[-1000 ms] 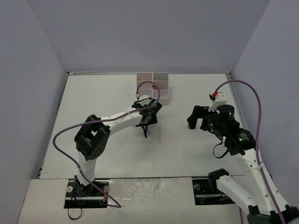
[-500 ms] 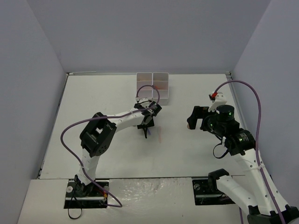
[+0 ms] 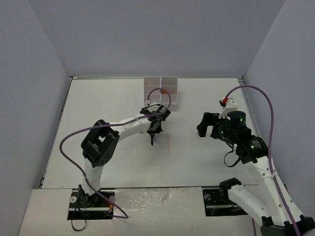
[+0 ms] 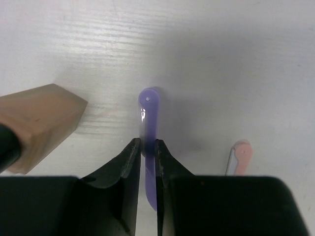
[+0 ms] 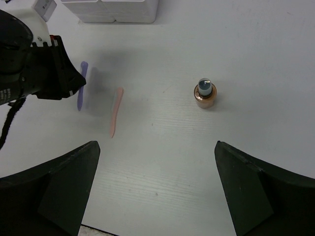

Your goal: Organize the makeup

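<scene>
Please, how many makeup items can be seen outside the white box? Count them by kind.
Sticks: 2, the purple stick in the left gripper and the pink stick.
Bottles: 2, the tan bottle and the copper bottle, both upright.
Total: 4

Purple stick (image 4: 149, 115) clamped in left pincer (image 4: 146, 146), pink stick (image 5: 116, 112) flat beside it, tan bottle (image 4: 37, 123) near, copper tube (image 5: 205, 94) upright, well apart.

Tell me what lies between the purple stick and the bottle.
The pink stick, near the purple stick; from there to the bottle, bare table. Right wrist view shows it.
</scene>
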Controlling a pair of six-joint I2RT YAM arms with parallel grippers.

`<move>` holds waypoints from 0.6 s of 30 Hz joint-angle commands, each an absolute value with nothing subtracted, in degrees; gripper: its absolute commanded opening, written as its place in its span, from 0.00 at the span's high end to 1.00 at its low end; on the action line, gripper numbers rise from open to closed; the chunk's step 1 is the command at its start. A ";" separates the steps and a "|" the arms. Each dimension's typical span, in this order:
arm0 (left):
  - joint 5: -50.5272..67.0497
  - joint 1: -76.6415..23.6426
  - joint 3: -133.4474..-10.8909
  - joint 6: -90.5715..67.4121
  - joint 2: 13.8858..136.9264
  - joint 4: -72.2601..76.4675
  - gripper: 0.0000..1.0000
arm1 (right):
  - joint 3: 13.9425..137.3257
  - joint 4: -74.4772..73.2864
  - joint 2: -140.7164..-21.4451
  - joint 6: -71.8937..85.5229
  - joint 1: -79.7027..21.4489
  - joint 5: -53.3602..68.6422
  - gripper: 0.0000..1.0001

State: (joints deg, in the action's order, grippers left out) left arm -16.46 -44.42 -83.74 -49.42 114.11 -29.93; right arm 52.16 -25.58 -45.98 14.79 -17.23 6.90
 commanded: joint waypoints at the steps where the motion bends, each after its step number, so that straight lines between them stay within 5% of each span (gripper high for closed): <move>1: -16.92 -44.64 -87.82 -30.78 102.97 -26.90 1.00 | 52.87 -23.24 -46.56 14.52 -16.96 6.37 0.00; 18: 1.59 -34.44 -107.10 36.95 107.64 -25.34 1.00 | 52.49 -23.12 -48.70 14.96 -16.96 5.03 0.00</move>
State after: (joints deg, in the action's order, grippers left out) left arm -4.48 -37.16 -101.46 14.01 105.86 -25.96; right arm 52.16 -25.56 -47.64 14.81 -17.23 6.50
